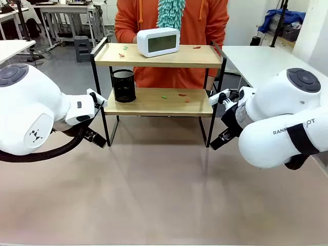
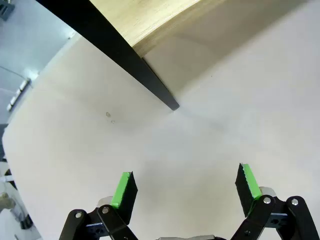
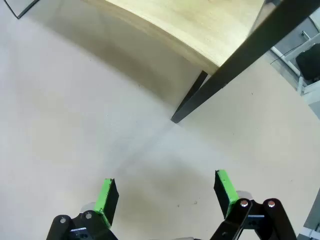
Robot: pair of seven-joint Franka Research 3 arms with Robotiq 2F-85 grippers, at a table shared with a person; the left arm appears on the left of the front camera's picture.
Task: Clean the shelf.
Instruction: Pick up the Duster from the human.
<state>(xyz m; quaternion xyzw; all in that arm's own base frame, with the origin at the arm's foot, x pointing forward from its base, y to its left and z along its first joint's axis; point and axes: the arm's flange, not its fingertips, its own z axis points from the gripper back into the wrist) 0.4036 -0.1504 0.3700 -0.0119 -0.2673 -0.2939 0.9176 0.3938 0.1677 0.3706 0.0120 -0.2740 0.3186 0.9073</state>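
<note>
Hovering over the table (image 1: 164, 205), left gripper (image 2: 186, 172) and right gripper (image 3: 164, 179) stand fully open — holding nothing, touching nothing — each near a shelf (image 1: 138, 105) leg.

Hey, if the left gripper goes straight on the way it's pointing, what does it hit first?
Most likely the table top: the left gripper, jaws open, aims down at it just short of the shelf's black leg. Depth is unclear, so the leg's foot might come first.
</note>
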